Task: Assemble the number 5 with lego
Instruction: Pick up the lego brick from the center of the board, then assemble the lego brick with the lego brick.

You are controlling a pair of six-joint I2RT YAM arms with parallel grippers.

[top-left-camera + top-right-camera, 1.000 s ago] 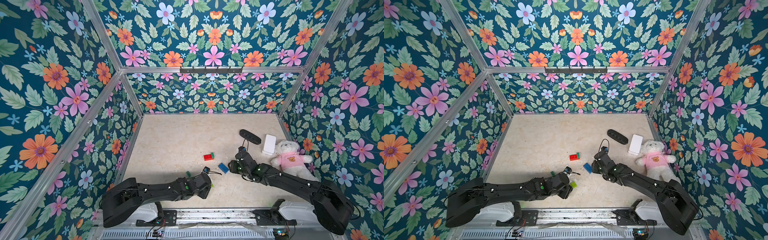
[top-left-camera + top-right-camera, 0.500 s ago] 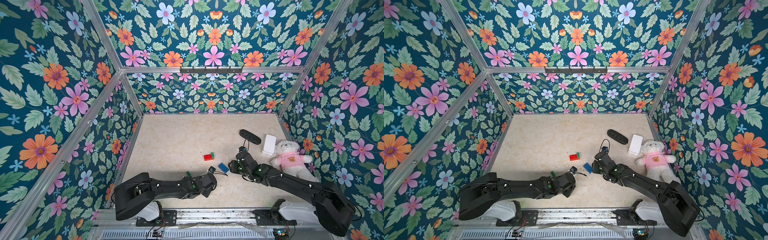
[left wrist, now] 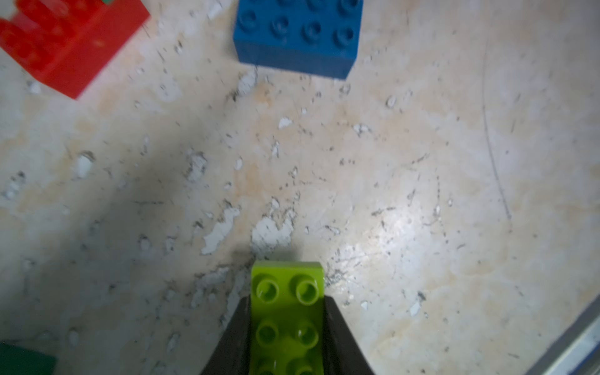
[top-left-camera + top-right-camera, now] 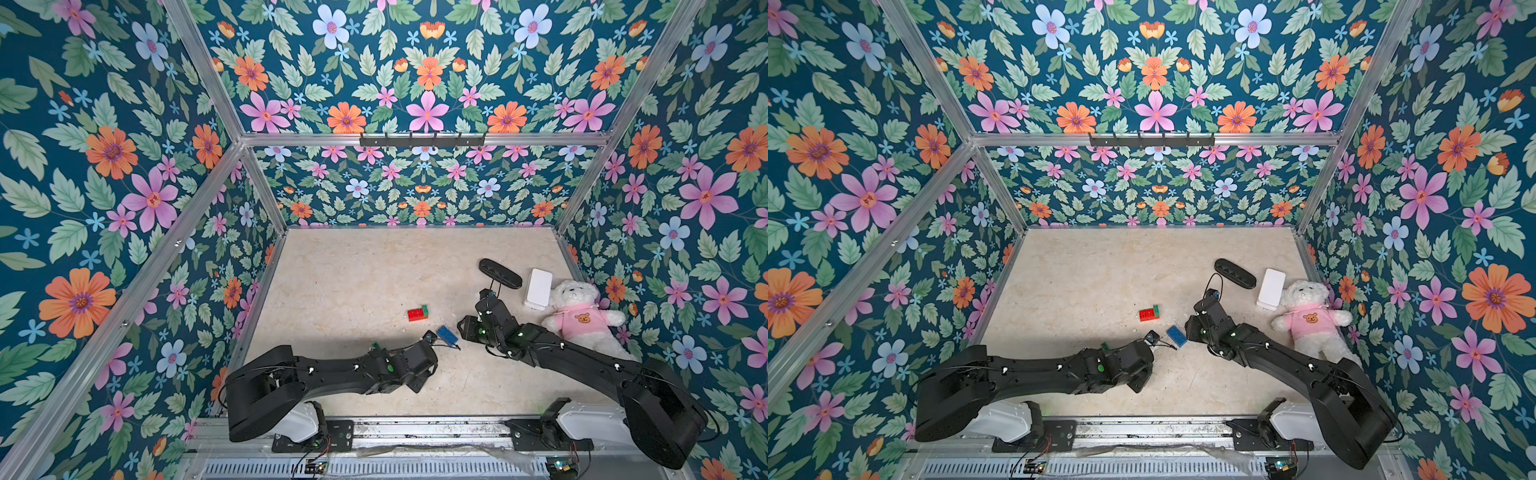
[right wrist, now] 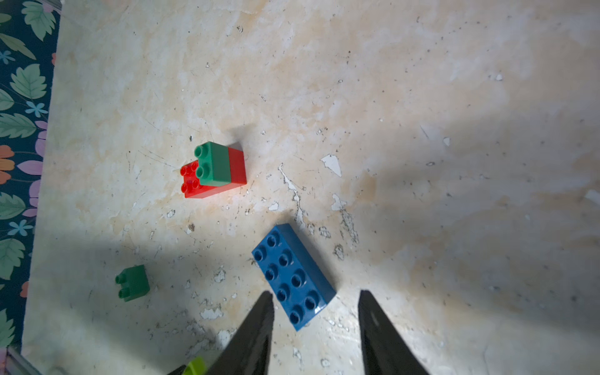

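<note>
**Presently: lime-green brick gripped, the 5 barely begun**

So far only the base of the number 5 exists. A red brick lies on the tabletop with a small dark green brick pressed onto one end. The other parts lie loose around it, all near the front middle of the tabletop. The blue brick lies flat, studs up, just beside the red one, and a second small dark green brick sits apart from both.

The step in hand looks like picking up the next layer. In the left wrist view, the left pincer has its fingers against both long sides of the lime-green brick, studs facing the camera. It appears closed on the brick. Whether the brick is lifted clear of the tabletop is hard to tell, because both top views hide it under the arm.

The right pincer stands open and holds nothing. It is low over one end of the blue brick, which lies skewed to the fingers.

Next, I judge, the lime-green brick must be carried over to the red base. It needs its studs aligned with the base and a straight press down. The right pincer would first have to turn square to the blue brick, or a closing grip could twist it away.
</note>
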